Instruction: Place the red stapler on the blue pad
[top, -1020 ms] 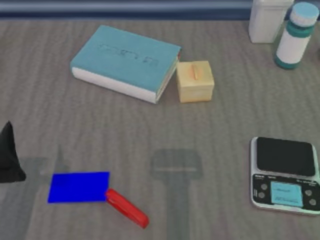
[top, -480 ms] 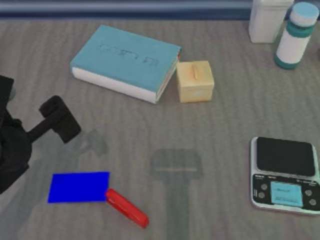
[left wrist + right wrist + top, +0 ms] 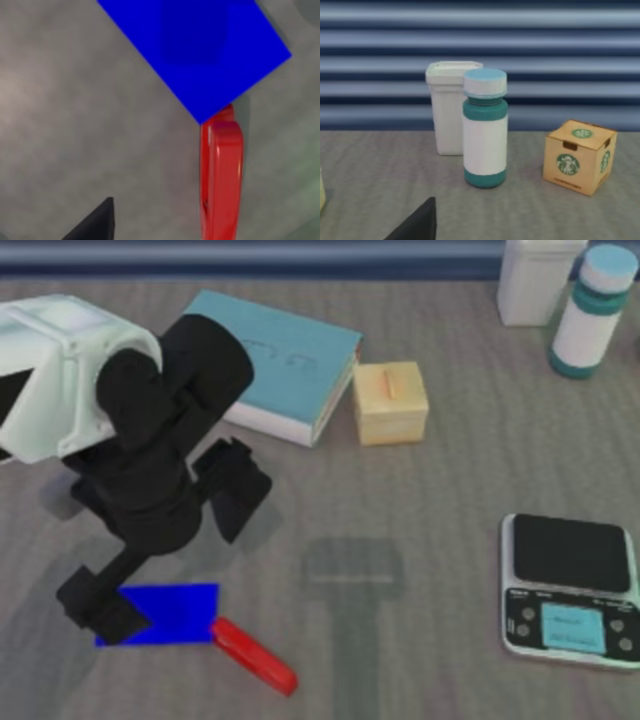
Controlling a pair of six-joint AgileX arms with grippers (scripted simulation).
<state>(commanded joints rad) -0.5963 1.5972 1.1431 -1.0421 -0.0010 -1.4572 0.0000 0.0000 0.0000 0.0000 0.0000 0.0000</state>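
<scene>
Left gripper point(image 3: 165, 550): held above the table's left front area, fingers spread wide, nothing between them; one finger point(image 3: 100, 605) is seen over the blue pad's left corner, the other point(image 3: 238, 485) well back from it.

Blue pad point(image 3: 175, 612): flat on the table, directly below the gripper, partly covered by the near finger.

Red stapler point(image 3: 255, 656): just right of and in front of the gripper, lying at a slant on the table, one end touching the pad's front right corner; not on the pad.

Book point(image 3: 290, 370): light blue, behind the gripper, partly hidden by the left arm.

Small yellow box point(image 3: 390, 403): beside the book's right edge.

Scale point(image 3: 570, 590): far to the right.

White container point(image 3: 535, 280) and teal-capped bottle point(image 3: 592, 312): farthest, at the back right corner.

Right gripper: out of the top view; whether it is spread or pressed together cannot be told.
</scene>
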